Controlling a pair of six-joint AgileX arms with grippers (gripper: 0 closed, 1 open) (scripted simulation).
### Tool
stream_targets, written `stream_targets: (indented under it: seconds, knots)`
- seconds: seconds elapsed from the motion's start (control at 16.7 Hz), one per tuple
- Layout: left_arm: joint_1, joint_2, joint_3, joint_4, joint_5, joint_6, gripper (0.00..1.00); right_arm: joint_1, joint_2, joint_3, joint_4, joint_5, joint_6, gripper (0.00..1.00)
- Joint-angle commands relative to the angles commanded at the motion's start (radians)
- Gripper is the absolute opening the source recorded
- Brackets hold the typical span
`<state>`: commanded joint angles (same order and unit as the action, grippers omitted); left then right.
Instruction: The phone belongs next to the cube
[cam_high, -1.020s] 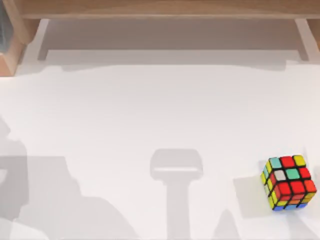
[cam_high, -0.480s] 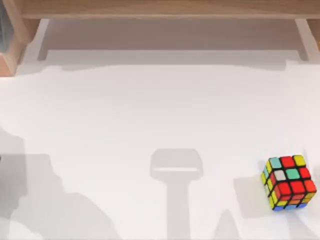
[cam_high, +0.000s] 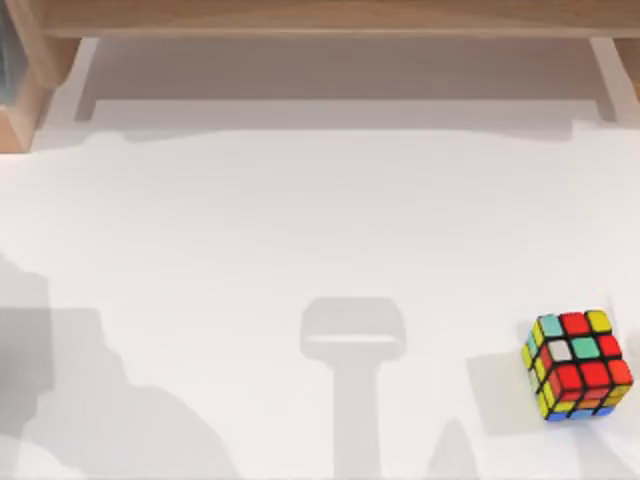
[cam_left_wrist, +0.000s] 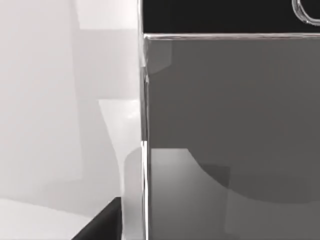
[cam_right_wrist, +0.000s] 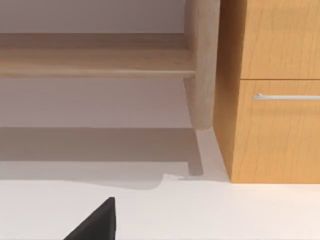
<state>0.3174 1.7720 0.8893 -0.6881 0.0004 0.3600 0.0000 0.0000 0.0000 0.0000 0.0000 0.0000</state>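
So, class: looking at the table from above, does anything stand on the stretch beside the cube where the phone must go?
Nothing visible does. The cube sits near the table's right front corner, with bare white surface to its left, crossed by shadows.

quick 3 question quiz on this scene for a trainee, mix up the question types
1. True or false: the cube sits near the top view's lower right corner of the table.
2. Multiple choice: in the left wrist view, the phone shows which detail at one end? A) a cracked screen B) a round home button C) a red sticker
3. Fill in: the right wrist view shows a wooden cabinet with a metal ____.

Key: 1 true; 2 B; 3 handle.
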Motion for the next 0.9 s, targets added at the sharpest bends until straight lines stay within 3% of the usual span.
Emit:
stream_targets:
  seconds: [0.42,0.9]
  knots:
    - [0.0,0.0,0.0,0.0,0.0,0.0,0.02,0.0,0.0,0.0,0.0,0.0,0.0,1.0]
    - [0.0,0.0,0.0,0.0,0.0,0.0,0.0,0.0,0.0,0.0,0.0,0.0,0.0,1.0]
